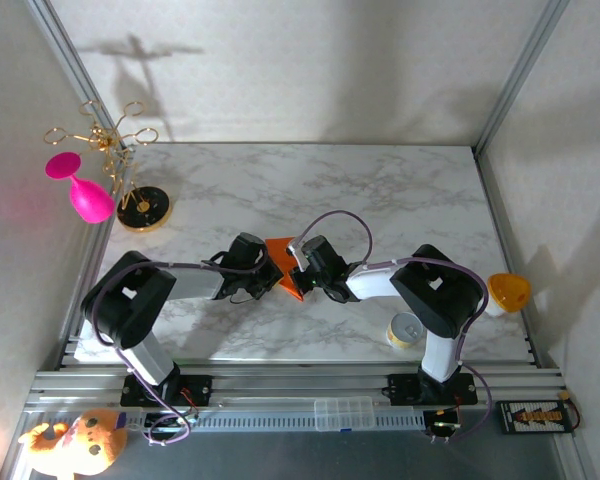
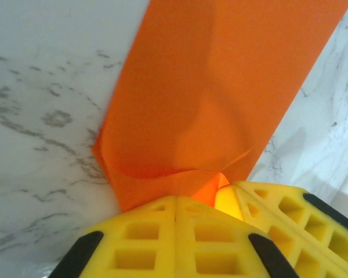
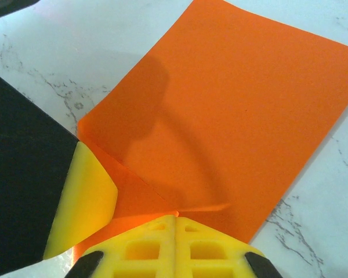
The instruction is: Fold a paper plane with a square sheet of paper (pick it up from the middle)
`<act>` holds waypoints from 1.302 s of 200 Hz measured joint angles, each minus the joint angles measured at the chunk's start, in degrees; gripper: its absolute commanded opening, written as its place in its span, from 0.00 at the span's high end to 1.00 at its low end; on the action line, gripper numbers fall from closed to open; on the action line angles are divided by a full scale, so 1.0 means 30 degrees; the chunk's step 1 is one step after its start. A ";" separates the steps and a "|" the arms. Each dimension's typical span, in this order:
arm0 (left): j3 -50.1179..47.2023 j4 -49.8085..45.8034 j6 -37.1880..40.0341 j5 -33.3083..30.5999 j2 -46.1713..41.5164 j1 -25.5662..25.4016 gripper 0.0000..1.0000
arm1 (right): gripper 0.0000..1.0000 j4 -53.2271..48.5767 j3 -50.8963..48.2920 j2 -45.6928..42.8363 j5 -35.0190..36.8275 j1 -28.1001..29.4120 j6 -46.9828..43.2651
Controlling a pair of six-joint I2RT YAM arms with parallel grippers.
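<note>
Left gripper (image 2: 175,201), right gripper (image 3: 176,218) — both pinch the sheet (image 3: 238,104) (creased edge)

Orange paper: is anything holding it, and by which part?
The left gripper and right gripper each pinch the square sheet of paper along one edge, side by side.

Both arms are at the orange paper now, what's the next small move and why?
Probably open the right gripper and keep the left one shut. The left gripper and right gripper meet at one edge of the square sheet of paper, fingers shut on it, and that edge is buckled up while the rest lies flat on the table.
</note>
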 measured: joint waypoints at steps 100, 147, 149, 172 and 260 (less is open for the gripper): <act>0.0007 0.0087 0.0080 -0.0146 0.0044 0.0000 0.97 | 0.81 -0.1151 0.0699 -0.0022 0.0000 -0.0058 0.0357; 0.0029 0.0029 0.0153 -0.0160 0.0051 0.0000 0.97 | 0.69 -0.3410 0.1676 -0.1996 -0.0219 -0.1035 0.2375; 0.0044 0.0022 0.0153 -0.0160 0.0051 0.0000 0.97 | 0.69 -0.3483 0.1705 -0.2120 -0.0255 -0.1122 0.2514; 0.0080 0.0007 0.0168 -0.0189 0.0087 0.0000 0.97 | 0.73 -0.4430 0.1821 -0.3002 -0.0998 -0.1836 0.3614; 0.0481 -0.0051 0.0226 -0.0211 0.0401 0.0000 0.97 | 1.00 -0.5268 0.1756 -0.2557 -0.6885 -0.0641 0.5741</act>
